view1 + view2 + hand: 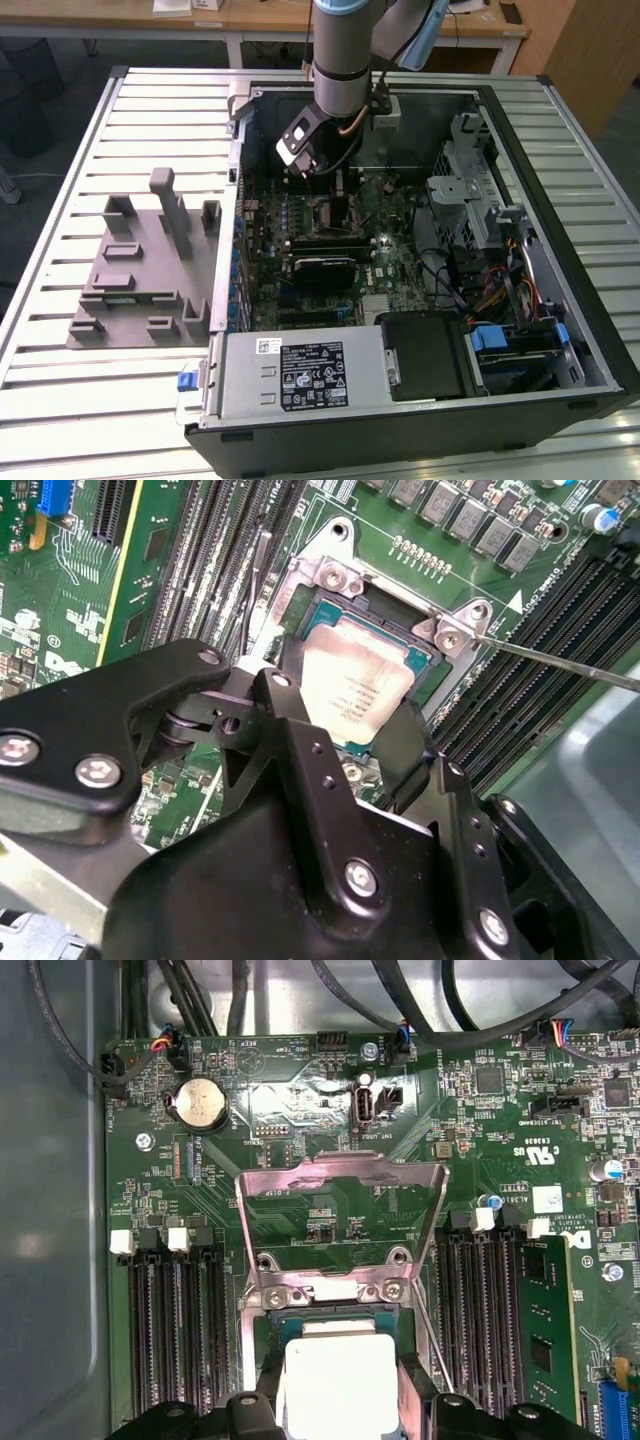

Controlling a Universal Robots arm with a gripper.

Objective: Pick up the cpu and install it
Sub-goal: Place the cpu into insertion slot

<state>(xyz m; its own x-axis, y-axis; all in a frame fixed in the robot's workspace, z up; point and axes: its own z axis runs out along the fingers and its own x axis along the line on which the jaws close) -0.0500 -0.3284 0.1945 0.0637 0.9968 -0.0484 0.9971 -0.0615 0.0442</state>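
The cpu (352, 685) is a silver square chip with a pale rim, lying level in or just over the open socket (335, 578) on the green motherboard. My gripper (338, 720) reaches down over it, one black finger (272, 692) against each of two opposite edges, shut on the chip. In the first wrist view the cpu (340, 1385) sits between the fingertips (256, 1408), below the raised metal load plate (340, 1210). The thin socket lever (560, 662) stands swung out. In the exterior view my gripper (306, 160) hangs inside the computer case (560, 250).
Memory slots (175, 1340) flank the socket on both sides. A grey slotted tray (140, 270) lies on the table at the exterior view's left. The power supply (300, 375), a drive cage (465, 190) and loose cables (490, 290) crowd the case.
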